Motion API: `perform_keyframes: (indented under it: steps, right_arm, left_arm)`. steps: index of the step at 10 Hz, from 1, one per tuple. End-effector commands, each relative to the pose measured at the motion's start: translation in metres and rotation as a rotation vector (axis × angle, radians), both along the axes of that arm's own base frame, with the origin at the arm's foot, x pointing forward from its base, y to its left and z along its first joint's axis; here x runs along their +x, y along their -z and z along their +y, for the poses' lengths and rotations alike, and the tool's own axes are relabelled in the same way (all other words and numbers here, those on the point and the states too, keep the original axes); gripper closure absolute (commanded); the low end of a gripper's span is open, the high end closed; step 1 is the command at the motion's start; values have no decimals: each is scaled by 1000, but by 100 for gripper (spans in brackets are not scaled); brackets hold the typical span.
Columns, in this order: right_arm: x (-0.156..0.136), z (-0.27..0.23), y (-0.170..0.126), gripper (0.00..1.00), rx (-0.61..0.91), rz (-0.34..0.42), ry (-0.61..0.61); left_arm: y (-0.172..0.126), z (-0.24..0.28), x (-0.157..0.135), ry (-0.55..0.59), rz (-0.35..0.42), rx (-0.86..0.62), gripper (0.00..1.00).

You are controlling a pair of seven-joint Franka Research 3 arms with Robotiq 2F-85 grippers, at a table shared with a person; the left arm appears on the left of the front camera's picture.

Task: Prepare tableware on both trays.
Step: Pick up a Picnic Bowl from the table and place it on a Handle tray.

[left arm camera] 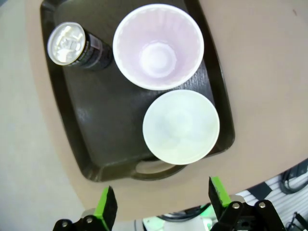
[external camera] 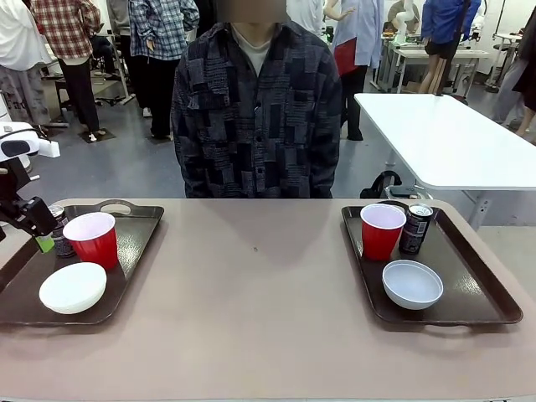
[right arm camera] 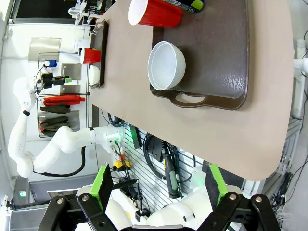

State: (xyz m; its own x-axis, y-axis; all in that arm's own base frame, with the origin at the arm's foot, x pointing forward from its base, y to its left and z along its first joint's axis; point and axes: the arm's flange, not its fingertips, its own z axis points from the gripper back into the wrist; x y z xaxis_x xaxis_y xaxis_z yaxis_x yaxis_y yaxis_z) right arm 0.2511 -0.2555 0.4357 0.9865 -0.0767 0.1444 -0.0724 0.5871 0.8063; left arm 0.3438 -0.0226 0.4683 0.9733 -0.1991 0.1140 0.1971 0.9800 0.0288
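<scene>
Both grippers, left gripper [left arm camera: 161, 204] and right gripper [right arm camera: 156, 185], stand open, empty; 2 cans [external camera: 415, 228] look light, slick; grasp mid-body.

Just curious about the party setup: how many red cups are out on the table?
2: one red cup on the left tray, the other cup on the right tray, beside a can.

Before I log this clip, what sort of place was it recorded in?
Most likely a shared robotics lab or workshop. Behind the tan table are other people standing around, more white tables on a grey floor, and the right wrist view shows a rack of clothes beside the white robot arm.
</scene>
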Motion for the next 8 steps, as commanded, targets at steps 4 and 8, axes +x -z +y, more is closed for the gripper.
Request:
perform_keyframes:
  steps: [4,8]
  right_arm:
    - [0,0,1,0,17,-10,5]
    - [0,0,1,0,17,-10,5]
  left_arm:
    - [-6,5,3,-13,33,-54,0]
    - [-30,74,7,-86,177,-473,0]
